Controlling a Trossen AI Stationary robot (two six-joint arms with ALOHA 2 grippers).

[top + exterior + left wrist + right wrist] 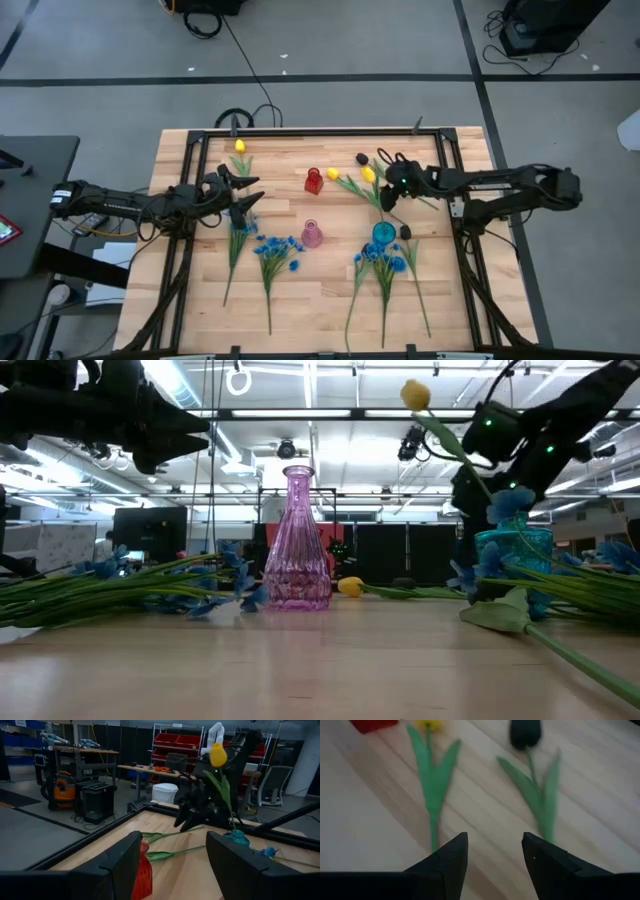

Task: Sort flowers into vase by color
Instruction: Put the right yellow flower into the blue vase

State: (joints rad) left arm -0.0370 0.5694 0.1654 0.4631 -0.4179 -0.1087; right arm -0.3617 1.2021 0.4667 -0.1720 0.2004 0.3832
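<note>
High view: wooden table (200, 300) on grey floor (100, 100).

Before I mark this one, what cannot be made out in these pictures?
- High view: whether the right claw touches the yellow tulip standing in the blue vase; dark arm covers it.
- Low view: red vase hidden behind the pink vase.
- Right wrist view: the dark tulip is blurred and its top is cut off by the edge.
- Left wrist view: red vase mostly behind a finger.

Wood table (330, 300) w/ black frame. Grey floor (330, 40) w/ cables. Room behind: red shelves (182, 742), orange vacuum (64, 790), chair (272, 787).
</note>
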